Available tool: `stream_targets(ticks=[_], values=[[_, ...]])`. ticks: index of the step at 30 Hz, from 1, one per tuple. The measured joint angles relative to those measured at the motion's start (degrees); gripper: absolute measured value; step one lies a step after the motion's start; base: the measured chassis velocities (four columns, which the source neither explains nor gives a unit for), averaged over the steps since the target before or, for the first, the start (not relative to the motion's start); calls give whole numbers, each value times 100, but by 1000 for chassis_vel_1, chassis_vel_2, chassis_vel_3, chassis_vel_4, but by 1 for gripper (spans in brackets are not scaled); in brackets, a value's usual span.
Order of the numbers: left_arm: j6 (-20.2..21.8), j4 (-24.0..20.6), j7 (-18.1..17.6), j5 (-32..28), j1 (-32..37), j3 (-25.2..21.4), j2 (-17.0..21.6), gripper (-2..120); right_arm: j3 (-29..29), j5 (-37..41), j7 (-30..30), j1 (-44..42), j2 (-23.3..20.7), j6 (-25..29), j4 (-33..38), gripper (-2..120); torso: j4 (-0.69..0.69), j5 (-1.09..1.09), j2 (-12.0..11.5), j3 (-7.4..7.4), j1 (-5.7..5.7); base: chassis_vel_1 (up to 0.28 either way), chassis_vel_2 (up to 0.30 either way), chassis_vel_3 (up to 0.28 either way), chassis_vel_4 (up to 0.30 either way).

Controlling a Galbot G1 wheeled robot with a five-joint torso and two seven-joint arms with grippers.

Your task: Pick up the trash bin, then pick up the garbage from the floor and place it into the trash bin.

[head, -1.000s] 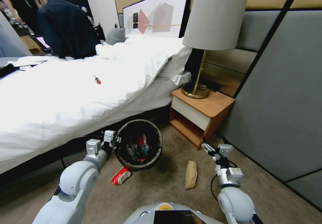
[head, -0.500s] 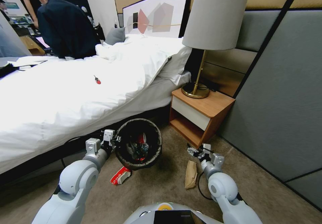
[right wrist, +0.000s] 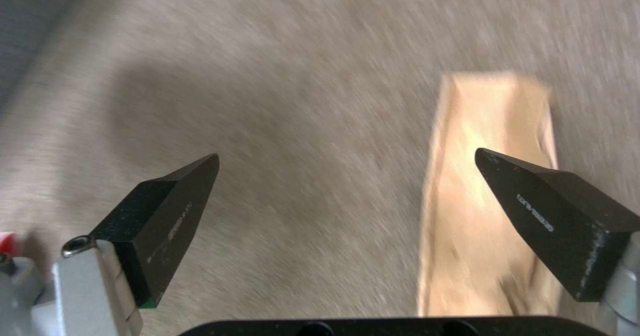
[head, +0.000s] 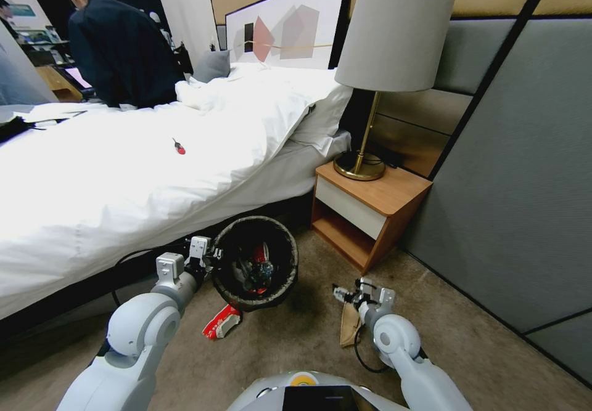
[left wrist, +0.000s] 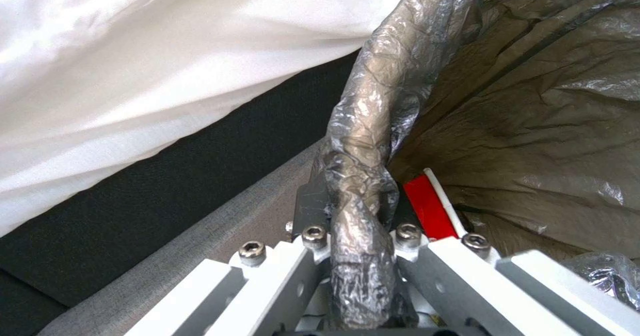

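The left end effector (head: 206,257) pinches the bag-lined rim of the trash bin (head: 279,284), held beside the bed (head: 123,183). The right end effector (head: 346,292), fingers spread, hovers over the brown paper bag (head: 349,328) on the floor (head: 296,349); a red-and-white packet (head: 221,323) lies below the bin.

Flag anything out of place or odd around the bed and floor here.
A small red-handled tool lies loose on the white bed, odd for bedding. On the floor, a red-and-white packet lies beside the trash bin and a flat brown paper bag lies below the open right gripper.
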Motion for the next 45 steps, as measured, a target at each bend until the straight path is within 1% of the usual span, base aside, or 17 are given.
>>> stream_targets(ticks=[14,19,24,27,45], values=[[0,0,5,-2,2,3,0,1,17,-631,204,46,80,215,-371,100,0,0,0,0,0,0,0,0,0],[0,8,7,-2,-1,14,-2,1,73,-648,206,50,80,230,-417,100,0,0,0,0,0,0,0,0,0],[0,25,9,-2,-23,42,-2,1,114,-619,169,108,105,237,-619,100,0,0,0,0,0,0,0,0,0],[0,34,12,-2,-25,49,2,1,171,-586,110,140,125,237,-832,100,0,0,0,0,0,0,0,0,0],[0,53,20,6,-33,72,22,1,339,-457,-399,269,156,294,-1543,100,0,0,0,0,0,0,0,0,0]])
